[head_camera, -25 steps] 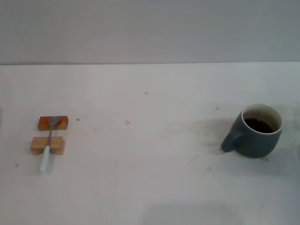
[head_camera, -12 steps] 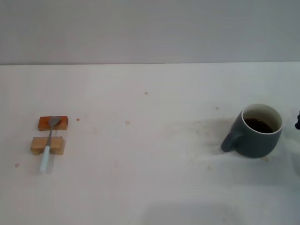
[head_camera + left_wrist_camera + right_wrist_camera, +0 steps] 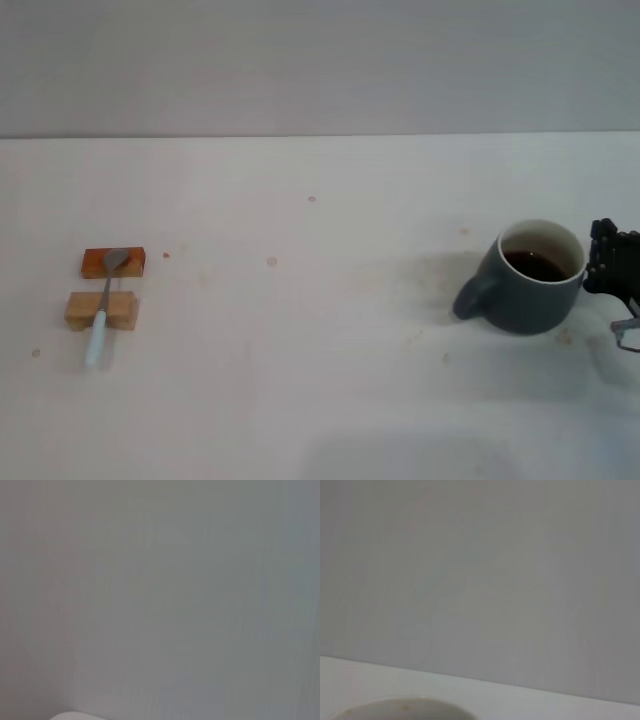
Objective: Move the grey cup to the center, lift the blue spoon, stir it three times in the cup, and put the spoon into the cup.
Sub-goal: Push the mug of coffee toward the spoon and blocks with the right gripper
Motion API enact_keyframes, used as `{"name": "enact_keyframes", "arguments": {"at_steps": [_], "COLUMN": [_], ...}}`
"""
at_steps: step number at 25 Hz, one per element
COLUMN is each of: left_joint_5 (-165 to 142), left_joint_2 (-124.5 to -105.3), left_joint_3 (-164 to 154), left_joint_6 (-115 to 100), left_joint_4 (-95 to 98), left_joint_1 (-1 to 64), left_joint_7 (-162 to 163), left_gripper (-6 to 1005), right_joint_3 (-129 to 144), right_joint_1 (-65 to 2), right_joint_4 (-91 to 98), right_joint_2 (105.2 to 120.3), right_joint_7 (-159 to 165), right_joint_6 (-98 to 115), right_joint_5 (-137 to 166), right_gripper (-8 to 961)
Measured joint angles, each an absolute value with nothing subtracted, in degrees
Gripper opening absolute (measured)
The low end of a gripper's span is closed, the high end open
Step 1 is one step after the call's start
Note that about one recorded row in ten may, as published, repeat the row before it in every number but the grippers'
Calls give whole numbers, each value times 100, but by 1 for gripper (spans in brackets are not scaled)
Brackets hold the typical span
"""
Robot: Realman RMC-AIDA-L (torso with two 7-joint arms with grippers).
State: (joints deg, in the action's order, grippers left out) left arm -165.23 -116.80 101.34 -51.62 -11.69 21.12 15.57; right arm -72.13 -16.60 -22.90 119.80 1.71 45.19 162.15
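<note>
Head view, near to far. Spoon point(image 3: 103, 312) on the robot's left of the white worktop point(image 3: 300, 380): pale blue handle nearest, pointing toward the robot, shaft lying across a tan block point(image 3: 101, 309), grey bowl resting on an orange-brown block point(image 3: 113, 262) just behind it. The two blocks sit near each other, not touching.

Cup point(image 3: 527, 278) on the robot's right side, well apart from the spoon, upright, dark liquid inside, white rim, loop handle turned toward the worktop's middle. It's off-centre, closer to the right edge.

R claw point(image 3: 612, 262) comes in at the right edge, dark, right up against the cup's outer wall on the side opposite the handle; looks like contact, but can't tell if it's open, closed or gripping the cup – only part of it is in shot.

L claw: not seen anywhere. L wrist cam shows blank grey wall and a bit of something pale and rounded at the bottom edge.

R wrist cam: grey wall, strip of worktop, and the cup's pale rim point(image 3: 400, 707) at the edge.
</note>
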Motion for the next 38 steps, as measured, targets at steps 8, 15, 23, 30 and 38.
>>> {"name": "enact_keyframes", "arguments": {"at_steps": [8,15,23,30,38], "left_joint_5": [-16524,-16524,-16524,-16524,-16523], "left_joint_2": [-11694,-11706,-11724,-11726,-11733], "left_joint_3": [10152,10160,10160,10193,10230], "left_joint_6": [-5205,-5212,-5212,-5236,-5271], "left_joint_4": [-1183,-1202,-1248,-1257,-1257], "left_joint_1": [2097,2098,2093,2057,2029], "left_joint_7": [1556,1556,1556,1558,1561], "left_gripper": [627,625,622,620,617], "right_joint_3": [-6804,-6556,-6454,-6119,-5800], "right_joint_1": [-1670,-1784,-1938,-2082,-2373], "right_joint_4": [-2780,-3048,-3347,-3644,-3799], "right_joint_2": [11930,11906,11892,11849,11846], "right_joint_7": [163,150,146,143,140], "right_joint_6": [3897,3425,3016,2633,2256], "right_joint_5": [16245,16368,16695,16712,16717], "right_gripper": [38,38,36,34,29]}}
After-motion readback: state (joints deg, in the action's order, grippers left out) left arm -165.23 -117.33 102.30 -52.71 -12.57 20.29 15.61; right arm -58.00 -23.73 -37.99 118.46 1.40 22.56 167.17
